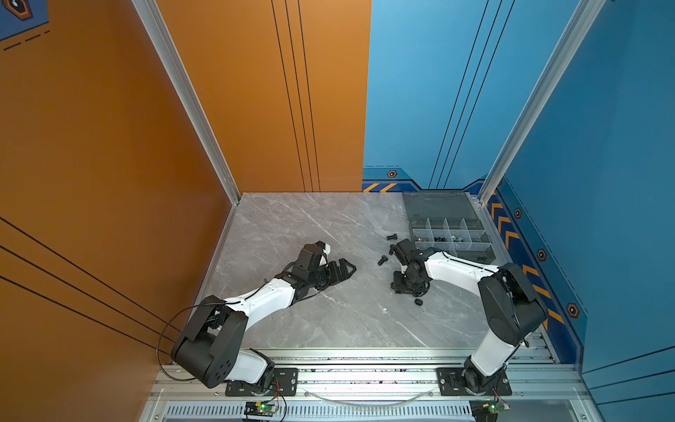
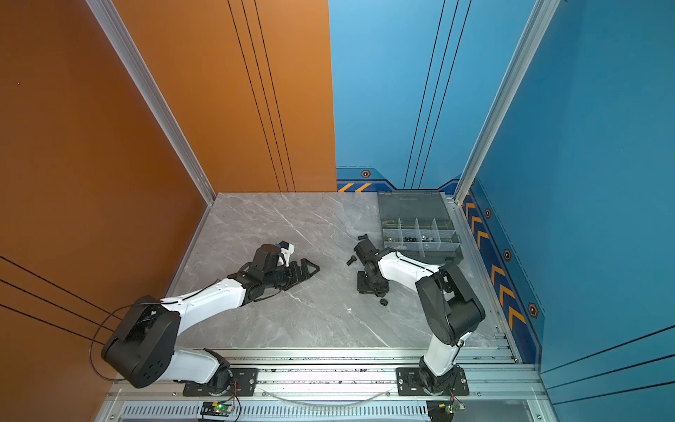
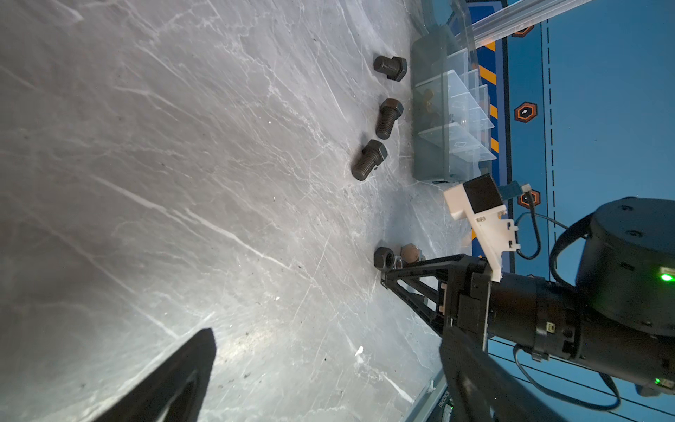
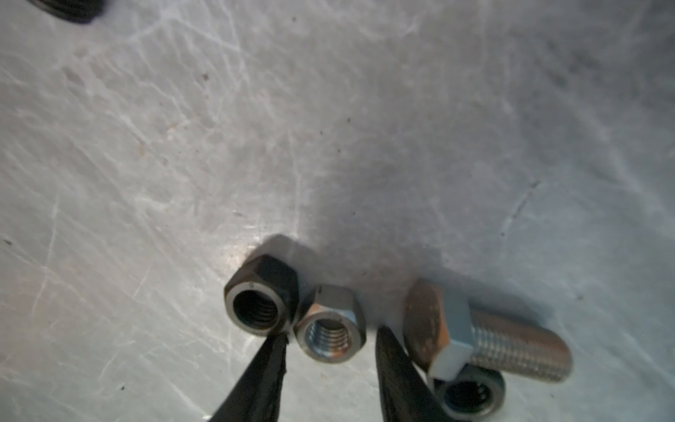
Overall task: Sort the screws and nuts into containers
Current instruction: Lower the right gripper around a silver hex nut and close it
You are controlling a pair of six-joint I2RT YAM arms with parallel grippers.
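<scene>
robot lab test cell. closed booth: printed orange wall panel [image 1: 109,146] and blue wall panel [image 1: 438,91] with hazard chevrons [image 1: 510,237], held in an aluminium frame [image 1: 190,98]. marble-look tabletop [image 1: 310,226]. two white-and-black arms, left arm [image 1: 263,299] and right arm [image 1: 453,268], bolted to a slotted aluminium rail [image 1: 365,376] at the front edge. bare circuit board [image 1: 260,406] with green led below the rail. grey organizer box [image 1: 442,208] and loose black bolts [image 3: 369,160] on the tabletop.
</scene>
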